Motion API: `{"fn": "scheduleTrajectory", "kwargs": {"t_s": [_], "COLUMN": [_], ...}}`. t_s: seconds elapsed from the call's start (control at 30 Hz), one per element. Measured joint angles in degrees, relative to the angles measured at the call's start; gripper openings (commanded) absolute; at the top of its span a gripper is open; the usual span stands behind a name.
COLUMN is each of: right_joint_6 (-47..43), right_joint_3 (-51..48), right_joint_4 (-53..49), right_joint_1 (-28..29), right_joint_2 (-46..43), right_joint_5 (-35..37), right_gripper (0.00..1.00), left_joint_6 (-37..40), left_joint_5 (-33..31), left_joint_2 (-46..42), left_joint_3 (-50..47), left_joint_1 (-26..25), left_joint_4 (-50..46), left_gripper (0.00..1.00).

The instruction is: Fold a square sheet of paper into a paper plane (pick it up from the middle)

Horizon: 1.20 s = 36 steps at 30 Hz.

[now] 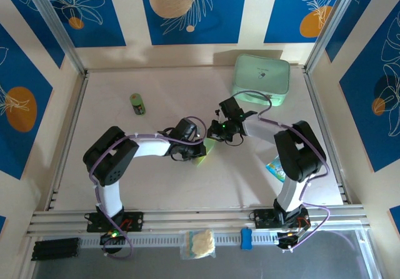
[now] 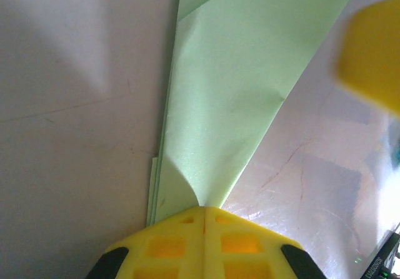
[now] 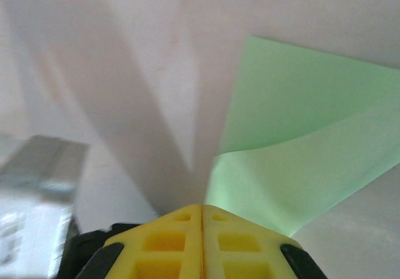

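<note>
**Left gripper pinching the part-folded paper, mid-table**

The paper point(image 2: 231, 104) lay mid-table point(image 1: 156, 97) between the arms, in layers tapering to a point. The left gripper point(image 2: 203, 211) was clenched on the narrow end. The right gripper point(image 3: 201, 209) was clenched, empty, beside a raised flap at the far side. Judgement: a crease was in hand. To do it well, the left should anchor the layers flat while the right lays the flap edge to edge, low and slow. Thin paper would likely skew or tear under pull.
</note>
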Motion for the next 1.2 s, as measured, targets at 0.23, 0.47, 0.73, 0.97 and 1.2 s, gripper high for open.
{"fn": "scheduleTrajectory", "kwargs": {"t_s": [0.23, 0.47, 0.73, 0.97, 1.2], "right_joint_6": [-0.83, -0.9, -0.92, -0.87, -0.63], "right_joint_3": [-3.32, -3.45, -3.5, -4.87, -4.72], "right_joint_4": [2.12, 2.95, 5.01, 10.21, 12.2], "right_joint_1": [0.61, 0.74, -1.86, -7.58, -13.7], "right_joint_2": [0.11, 3.98, 6.29, 6.8, 7.17], "right_joint_5": [-0.09, -0.07, -4.44, -6.4, -4.94], "right_gripper": [0.07, 0.07, 0.06, 0.06, 0.06], "left_joint_6": [0.0, 0.0, 0.0, 0.0, 0.0], "left_joint_5": [0.0, 0.0, 0.52, 1.55, 2.01], "left_joint_2": [0.0, 0.0, -0.44, -0.55, -0.48], "left_joint_3": [0.0, 0.0, -2.29, -3.76, -3.91], "left_joint_1": [0.0, 0.02, 0.04, 0.15, 0.26], "left_joint_4": [-0.02, -0.04, 3.04, 5.64, 6.12], "left_gripper": [0.0, 0.0, 0.0, 0.0, 0.0]}}
